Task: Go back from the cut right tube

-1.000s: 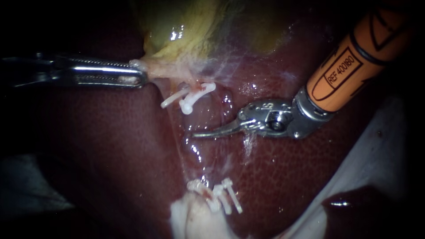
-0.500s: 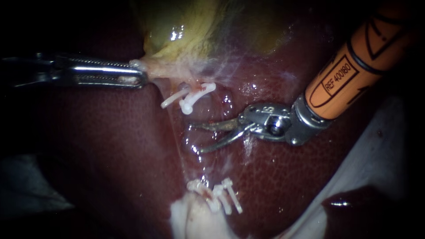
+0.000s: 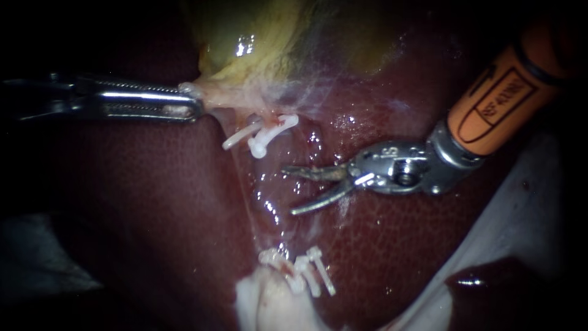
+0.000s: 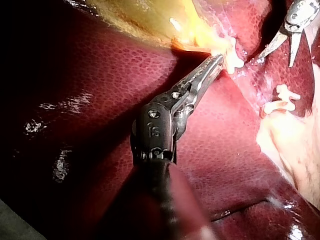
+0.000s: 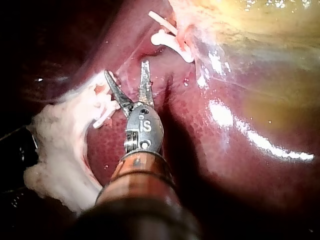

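Observation:
My left instrument (image 3: 191,103) comes in from the left, its jaws shut on pale tissue at the neck of the yellow-green gallbladder (image 3: 257,37); the left wrist view shows the same hold (image 4: 216,61). My right instrument (image 3: 289,191), on an orange shaft, has curved blades standing open over a glistening strip of tissue (image 3: 269,211) between two sets of white clips: upper clips (image 3: 263,132) and lower clips (image 3: 306,270). In the right wrist view the open blades (image 5: 126,68) hold nothing, with the upper clips (image 5: 170,40) ahead of them and the lower clips (image 5: 102,112) beside them.
Dark red liver (image 3: 153,202) surrounds the site. A whitish lump of tissue (image 3: 269,306) lies below the lower clips. Pale cloth (image 3: 520,202) lies at the left edge.
The right instrument's blades have gone from shut to open, and the instrument has drawn back to the right, away from the strip between the clips. The left instrument has kept its hold.

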You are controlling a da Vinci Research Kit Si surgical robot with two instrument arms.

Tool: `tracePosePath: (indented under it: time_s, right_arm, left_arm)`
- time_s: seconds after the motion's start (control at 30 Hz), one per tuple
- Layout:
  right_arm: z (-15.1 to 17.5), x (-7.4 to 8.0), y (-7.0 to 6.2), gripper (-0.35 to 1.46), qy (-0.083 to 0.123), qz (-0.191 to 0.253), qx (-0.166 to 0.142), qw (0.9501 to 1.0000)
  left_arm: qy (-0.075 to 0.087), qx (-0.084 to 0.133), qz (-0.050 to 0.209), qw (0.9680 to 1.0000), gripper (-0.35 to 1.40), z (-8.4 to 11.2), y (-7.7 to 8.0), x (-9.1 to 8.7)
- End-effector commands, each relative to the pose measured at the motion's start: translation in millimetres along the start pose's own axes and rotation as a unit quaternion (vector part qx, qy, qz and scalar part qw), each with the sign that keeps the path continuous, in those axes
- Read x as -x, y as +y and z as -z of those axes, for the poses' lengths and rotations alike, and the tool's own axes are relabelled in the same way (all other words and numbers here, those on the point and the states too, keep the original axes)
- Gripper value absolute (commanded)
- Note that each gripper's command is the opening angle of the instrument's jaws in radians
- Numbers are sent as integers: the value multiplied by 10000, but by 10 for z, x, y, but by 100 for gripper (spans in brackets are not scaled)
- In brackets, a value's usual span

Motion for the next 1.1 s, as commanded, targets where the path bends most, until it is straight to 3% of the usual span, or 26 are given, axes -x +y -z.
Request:
tracePosePath:
  time_s: [0.03,0.27,0.63,0.9,1.1]
  right_arm:
    - [7,-3,-3,143,-64,73,74,9999]
    - [51,-19,-22,143,-467,298,393,9977]
    - [81,-9,-18,143,-885,401,753,9924]
    - [85,-7,-19,143,-968,423,801,9912]
    - [86,-7,-19,143,-997,425,796,9909]
  left_arm:
    - [0,4,0,10000,-35,0,0,0]
    - [0,4,0,10000,-35,0,0,0]
    - [1,1,-9,10000,-35,-3,-4,3]
    - [15,-46,-40,10000,-35,-16,-12,13]
    - [-32,-16,-119,9999,-35,-45,-21,29]
